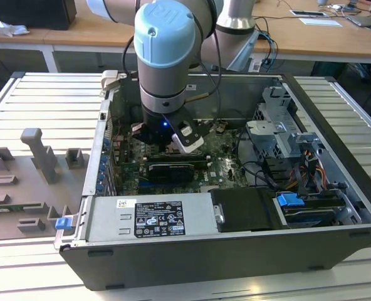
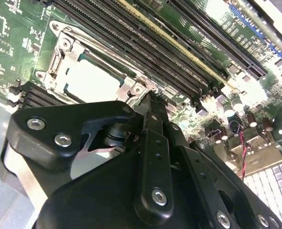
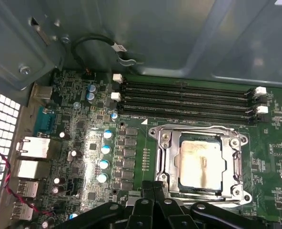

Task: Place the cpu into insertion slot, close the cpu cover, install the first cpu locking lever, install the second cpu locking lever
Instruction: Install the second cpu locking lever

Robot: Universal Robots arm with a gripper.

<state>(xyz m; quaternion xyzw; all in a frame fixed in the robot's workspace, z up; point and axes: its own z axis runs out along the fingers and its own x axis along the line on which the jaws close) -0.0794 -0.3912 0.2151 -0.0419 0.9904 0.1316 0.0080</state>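
Observation:
The cpu [image 3: 200,164] [image 2: 91,81] lies flat in the insertion slot [image 3: 241,140] on the green motherboard, silvery top up. The cpu cover [image 3: 167,157] [image 2: 67,57] is down over it, its metal frame around the chip's edges. My gripper [image 3: 155,187] [image 2: 148,100] hangs at the socket's near edge, black fingers pressed together, their tips just by the cover's corner. I cannot tell whether a locking lever is caught between the tips. In the exterior view the arm's wrist [image 1: 163,75] reaches down into the open computer case [image 1: 336,125].
Long black memory slots [image 3: 184,100] [image 2: 146,52] run beside the socket. Capacitors [image 3: 104,150], rear ports [image 3: 34,148] and a red-black cable [image 3: 7,186] crowd one side. The power supply [image 1: 151,216], drive cage [image 1: 279,132] and case walls hem in the arm. A grey fixture plate [image 1: 29,182] lies outside.

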